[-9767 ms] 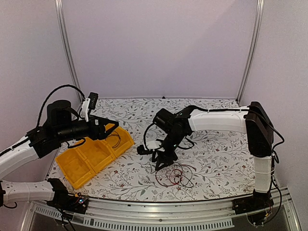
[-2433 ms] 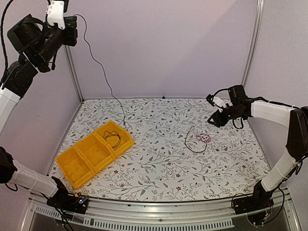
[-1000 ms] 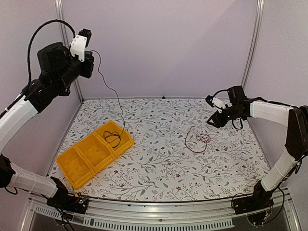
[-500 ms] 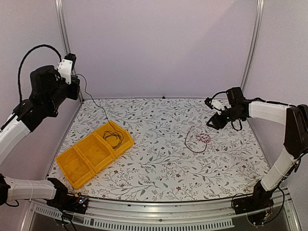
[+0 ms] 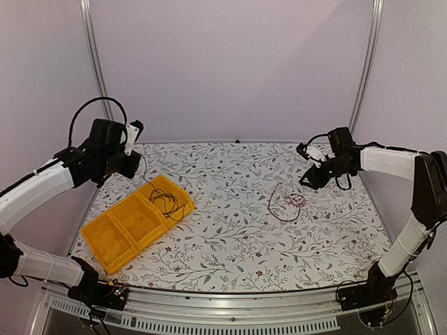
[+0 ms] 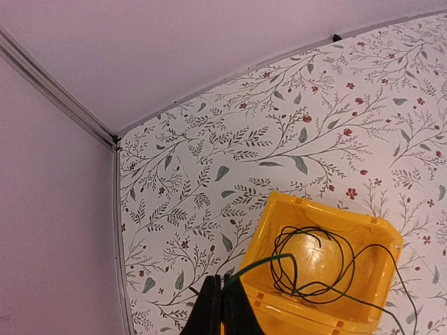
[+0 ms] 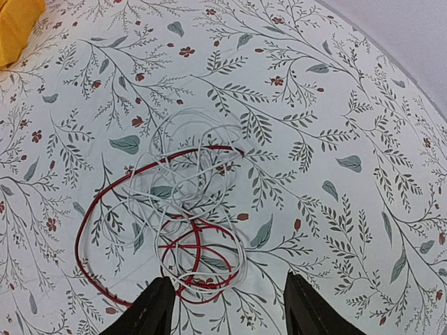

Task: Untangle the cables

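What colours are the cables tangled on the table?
The cables are dark red and white, clearest in the right wrist view.

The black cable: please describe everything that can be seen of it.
The black cable is a thin, flexible wire, dark and slightly greenish in the wrist view. Most of it lies in loose loops inside the end compartment of the yellow bin. One strand rises to the left fingers, which are shut on it; another crosses the bin's rim.

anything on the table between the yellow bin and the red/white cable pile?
No. Top view shows only bare table between the yellow bin and the red and white cables; the black cable lies at the bin.
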Tool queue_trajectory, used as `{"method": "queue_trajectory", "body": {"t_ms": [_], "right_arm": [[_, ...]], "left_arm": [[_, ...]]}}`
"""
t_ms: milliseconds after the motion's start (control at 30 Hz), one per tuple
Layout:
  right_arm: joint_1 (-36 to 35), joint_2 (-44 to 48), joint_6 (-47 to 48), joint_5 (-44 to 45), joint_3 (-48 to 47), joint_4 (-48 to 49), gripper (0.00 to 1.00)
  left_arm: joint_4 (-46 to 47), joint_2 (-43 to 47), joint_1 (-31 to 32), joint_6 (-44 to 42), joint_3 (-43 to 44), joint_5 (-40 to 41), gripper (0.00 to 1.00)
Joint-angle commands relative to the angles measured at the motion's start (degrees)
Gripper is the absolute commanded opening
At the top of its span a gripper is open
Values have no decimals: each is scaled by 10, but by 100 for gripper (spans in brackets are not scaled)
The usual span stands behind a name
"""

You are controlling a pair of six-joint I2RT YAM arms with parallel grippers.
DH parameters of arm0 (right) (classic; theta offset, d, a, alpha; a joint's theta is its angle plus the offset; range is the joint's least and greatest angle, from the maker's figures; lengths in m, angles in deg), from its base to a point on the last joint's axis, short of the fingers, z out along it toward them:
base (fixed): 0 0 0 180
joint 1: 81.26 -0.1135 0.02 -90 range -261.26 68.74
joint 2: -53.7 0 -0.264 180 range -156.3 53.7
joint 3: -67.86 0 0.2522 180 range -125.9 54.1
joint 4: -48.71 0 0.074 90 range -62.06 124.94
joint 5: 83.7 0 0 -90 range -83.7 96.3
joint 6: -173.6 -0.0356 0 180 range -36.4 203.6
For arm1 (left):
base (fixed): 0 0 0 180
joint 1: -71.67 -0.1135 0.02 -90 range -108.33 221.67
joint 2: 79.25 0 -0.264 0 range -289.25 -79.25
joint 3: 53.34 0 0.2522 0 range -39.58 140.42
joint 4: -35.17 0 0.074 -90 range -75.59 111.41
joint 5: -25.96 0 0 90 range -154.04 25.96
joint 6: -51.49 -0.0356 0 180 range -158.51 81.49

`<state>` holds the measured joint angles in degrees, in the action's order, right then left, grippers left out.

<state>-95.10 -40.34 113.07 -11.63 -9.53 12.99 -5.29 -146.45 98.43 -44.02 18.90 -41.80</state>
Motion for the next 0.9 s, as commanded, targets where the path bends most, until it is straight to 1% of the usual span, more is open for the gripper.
{"method": "queue_trajectory", "body": {"t_ms": [0,100,300,533,733,833,867], "right_arm": [[3,-8,6,-10,-2,-6,58],[3,-8,6,-11,-1,-6,57],[3,-11,9,-10,-2,-9,57],[3,-15,9,-11,-3,-11,58],[3,-19,11,-10,-4,-13,58],[2,-23,12,-10,-5,-15,57],[3,-23,13,-10,-5,-16,57]], "left_arm": [[13,-25,-13,24,-5,2,0],[18,-49,-19,29,-2,-4,0],[39,-96,-19,60,-13,-89,0],[62,-192,-20,98,-9,-186,0],[60,-278,-24,114,3,-203,0],[34,-312,-28,120,25,-212,0],[22,-317,-28,123,35,-210,4]]}}
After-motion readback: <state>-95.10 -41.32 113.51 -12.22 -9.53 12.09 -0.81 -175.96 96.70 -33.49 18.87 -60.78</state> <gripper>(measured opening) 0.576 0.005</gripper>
